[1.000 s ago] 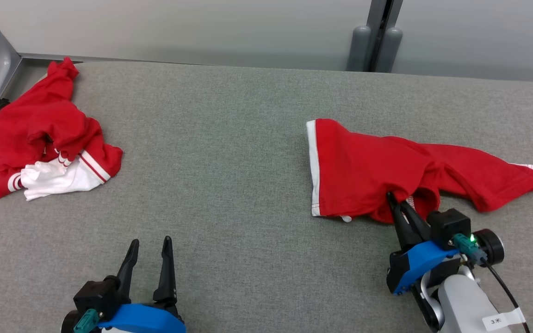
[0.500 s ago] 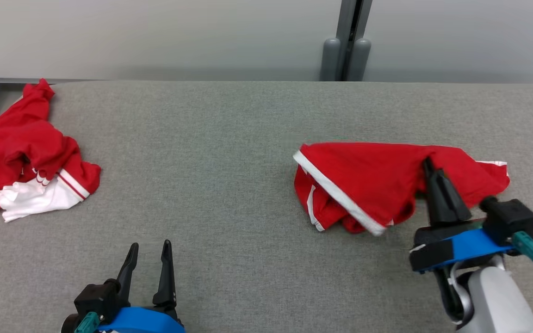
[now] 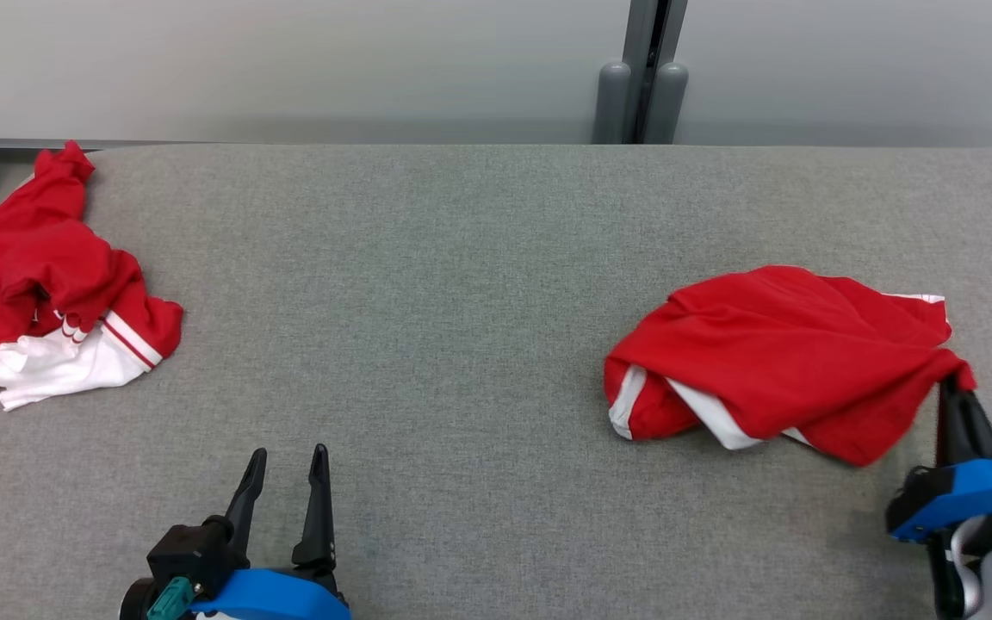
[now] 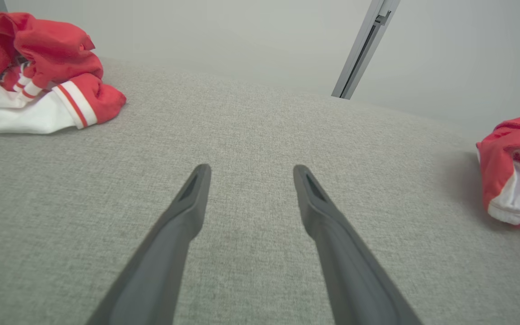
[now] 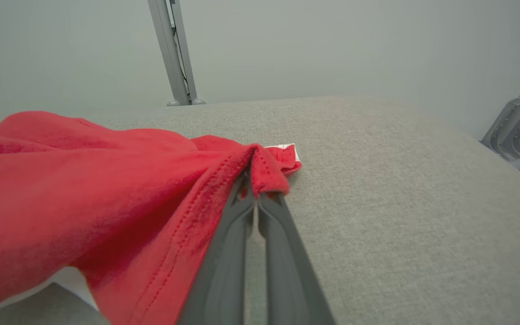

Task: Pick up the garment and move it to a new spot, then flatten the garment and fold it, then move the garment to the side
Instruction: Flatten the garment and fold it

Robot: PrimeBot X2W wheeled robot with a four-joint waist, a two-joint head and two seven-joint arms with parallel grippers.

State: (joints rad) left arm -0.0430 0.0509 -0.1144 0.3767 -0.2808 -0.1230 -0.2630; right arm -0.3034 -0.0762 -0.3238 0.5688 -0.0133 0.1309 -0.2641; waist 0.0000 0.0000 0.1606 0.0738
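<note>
Right gripper [image 3: 948, 386]: clenched on the garment. Its 2 dark fingers are pressed together with red cloth pinched at their tips, at the lower right of the head view.
Pinch point: in the right wrist view the stitched red hem bunches into a small peak over the fingertips. A short white-trimmed corner lies just beyond it on the surface.
Garment [image 3: 789, 344]: red knit cloth with white bands, crumpled into 1 rounded heap with soft creases across its top. A white band curls under along the near left side.
Garment position: on the right half of the grey fabric table [image 3: 461, 301], about midway between its far and near edges and well apart from the left gripper. The bulky left end rests on the table, and the right end is drawn up to the fingertips.
Long axis: runs left to right across the head view, dipping slightly toward the robot at the right. The left end is broad and rounded. The right end tapers to the pinched corner and points at the right gripper.
Left gripper [image 3: 289, 452]: released and holding nothing, with its 2 fingers spread over bare table at the lower left, pointing away from the robot.
Second garment [image 3: 40, 284]: a red and white heap at the table's far left edge, well apart from everything else.
Backdrop: a pale wall with a grey post [image 3: 641, 86] behind the far edge.
</note>
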